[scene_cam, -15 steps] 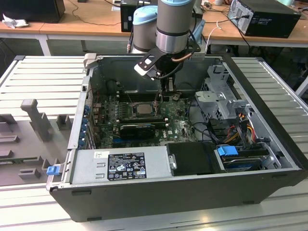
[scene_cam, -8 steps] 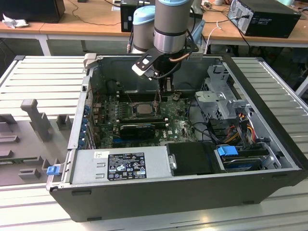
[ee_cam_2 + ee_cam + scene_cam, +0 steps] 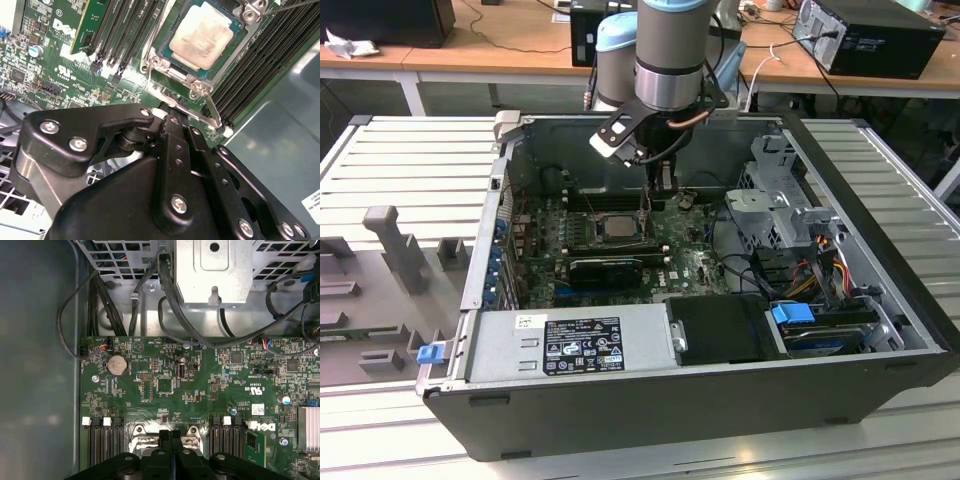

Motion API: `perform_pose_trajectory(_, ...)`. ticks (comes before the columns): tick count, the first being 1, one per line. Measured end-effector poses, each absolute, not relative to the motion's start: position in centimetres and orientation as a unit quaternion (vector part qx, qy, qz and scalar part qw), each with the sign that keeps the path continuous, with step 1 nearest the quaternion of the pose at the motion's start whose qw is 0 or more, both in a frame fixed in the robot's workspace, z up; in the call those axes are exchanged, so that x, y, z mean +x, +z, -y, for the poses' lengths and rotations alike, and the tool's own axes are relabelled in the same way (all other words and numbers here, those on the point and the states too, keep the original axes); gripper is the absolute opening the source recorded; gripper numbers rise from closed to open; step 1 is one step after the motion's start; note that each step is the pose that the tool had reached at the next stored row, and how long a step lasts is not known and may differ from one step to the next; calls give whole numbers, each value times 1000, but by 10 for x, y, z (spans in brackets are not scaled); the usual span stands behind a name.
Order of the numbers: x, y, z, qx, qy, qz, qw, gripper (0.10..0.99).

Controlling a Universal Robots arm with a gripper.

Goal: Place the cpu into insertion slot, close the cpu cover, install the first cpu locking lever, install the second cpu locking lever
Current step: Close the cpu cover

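- Hanging low inside the open dark-grey computer case (image 3: 720, 400), the black two-finger gripper (image 3: 645, 208) has its fingers pressed together; I cannot tell whether they pinch anything.
- The small square silver-topped cpu (image 3: 202, 35) sits in the black-framed insertion slot (image 3: 592, 230), with the thin silver-grey metal cpu cover (image 3: 175, 76) raised open beside it.
- The gripper's tips are just beside the raised metal cpu cover (image 3: 195, 111).

Your arm (image 3: 670, 50) hangs down from twelve o'clock in the exterior view, pointing straight down. Your gripper (image 3: 646, 212) sits low at its end. Its two thin black fingers (image 3: 163, 440) press tight together.
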State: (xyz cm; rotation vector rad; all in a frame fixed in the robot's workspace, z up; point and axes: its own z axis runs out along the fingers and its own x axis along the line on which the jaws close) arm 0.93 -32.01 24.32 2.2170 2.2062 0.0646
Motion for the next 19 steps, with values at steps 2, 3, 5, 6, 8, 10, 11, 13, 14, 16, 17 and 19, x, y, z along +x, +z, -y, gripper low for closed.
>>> perform_pose_trajectory(2,8,243,320,709,21,-705,7,106)
perform_pose_trajectory(3,7,243,320,709,21,-705,7,106)
perform_pose_trajectory(5,6,243,320,709,21,-705,7,106)
perform_pose_trajectory(6,6,243,320,709,21,-705,7,106)
perform_pose_trajectory(8,5,243,320,709,21,-705,7,106)
perform_pose_trajectory(10,3,243,320,709,21,-705,7,106)
perform_pose_trajectory(11,2,243,320,709,21,-705,7,106)
perform_pose_trajectory(13,1,243,320,709,21,-705,7,106)
perform_pose_trajectory(14,0,243,320,709,21,-705,7,106)
perform_pose_trajectory(16,-3,242,320,709,21,-705,7,106)
perform_pose_trajectory(17,-8,240,320,709,21,-705,7,106)
perform_pose_trajectory(19,-10,235,320,709,21,-705,7,106)
